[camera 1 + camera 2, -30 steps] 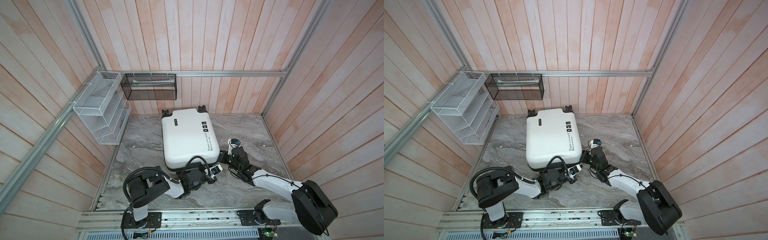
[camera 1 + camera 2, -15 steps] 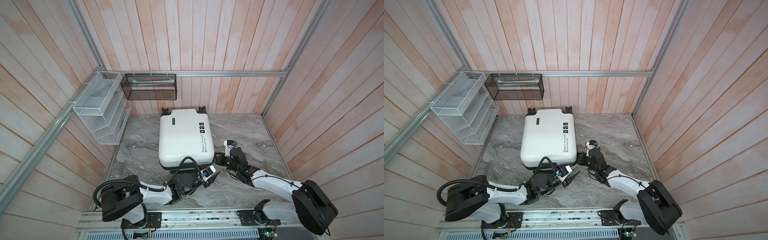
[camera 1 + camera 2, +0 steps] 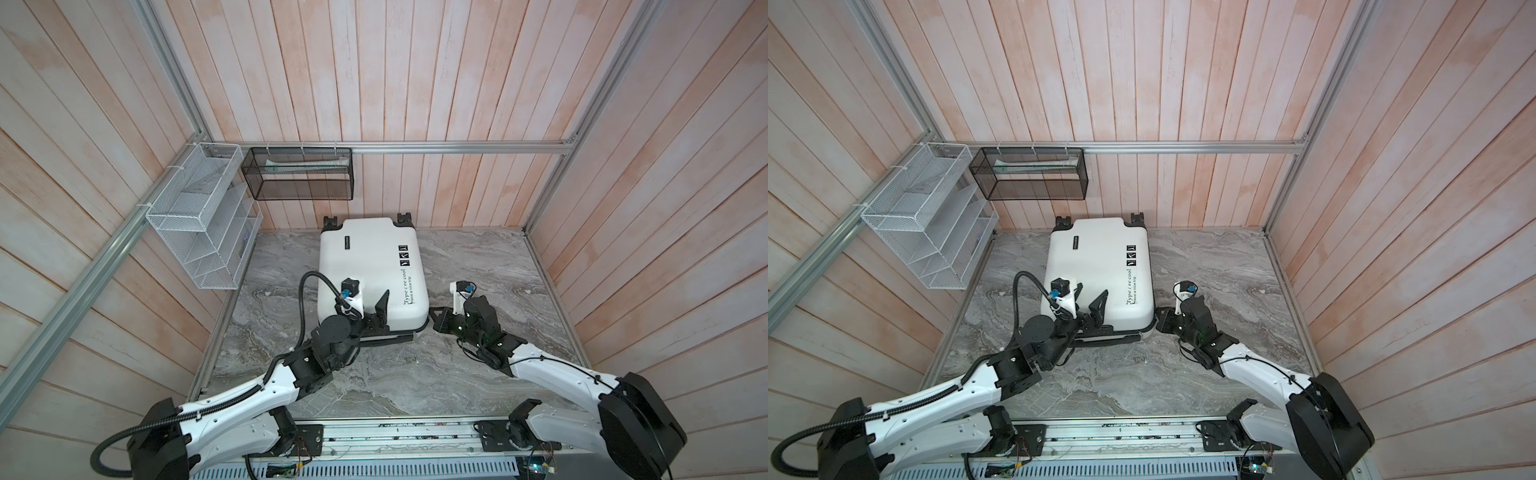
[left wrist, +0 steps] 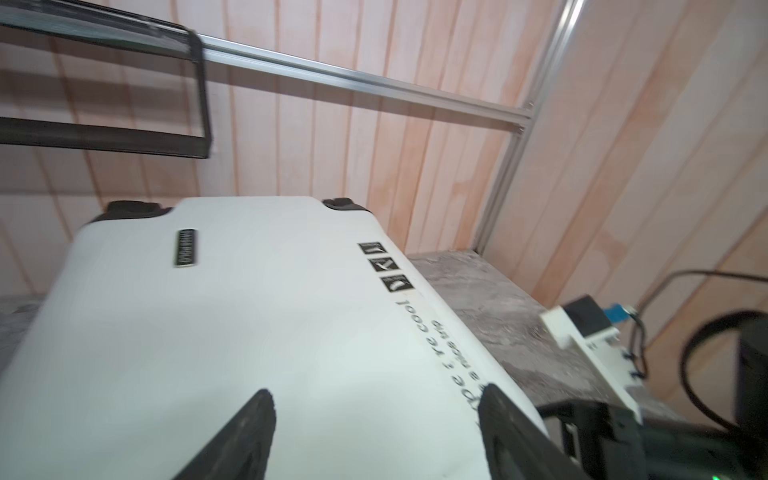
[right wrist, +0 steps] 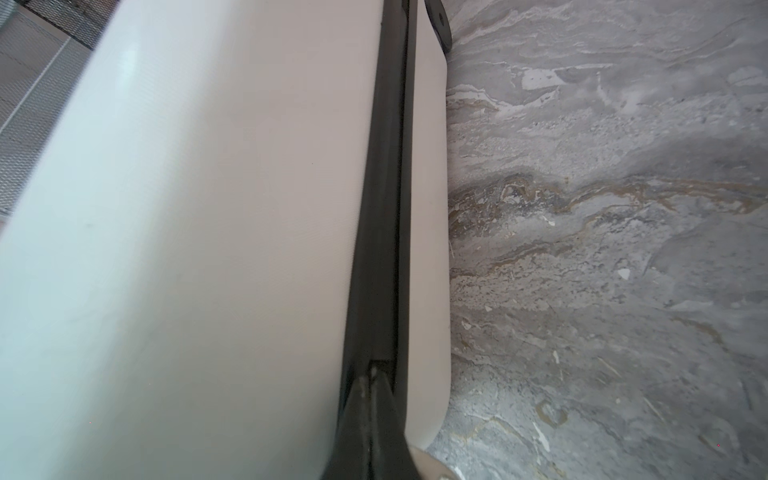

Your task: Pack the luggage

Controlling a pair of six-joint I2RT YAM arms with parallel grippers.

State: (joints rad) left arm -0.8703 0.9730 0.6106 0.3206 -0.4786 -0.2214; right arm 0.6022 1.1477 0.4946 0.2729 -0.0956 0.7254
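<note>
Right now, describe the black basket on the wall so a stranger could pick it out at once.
On the wooden back wall, find the metal rail. At the rail's left end hangs a long, low basket. It is black mesh, while the rack beside it on the side wall is white and tiered.

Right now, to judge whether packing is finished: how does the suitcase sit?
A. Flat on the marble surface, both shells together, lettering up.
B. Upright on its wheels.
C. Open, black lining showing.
A: in a top view the luggage lies flat on the marble surface with its lettering facing up and no lining visible.
</note>
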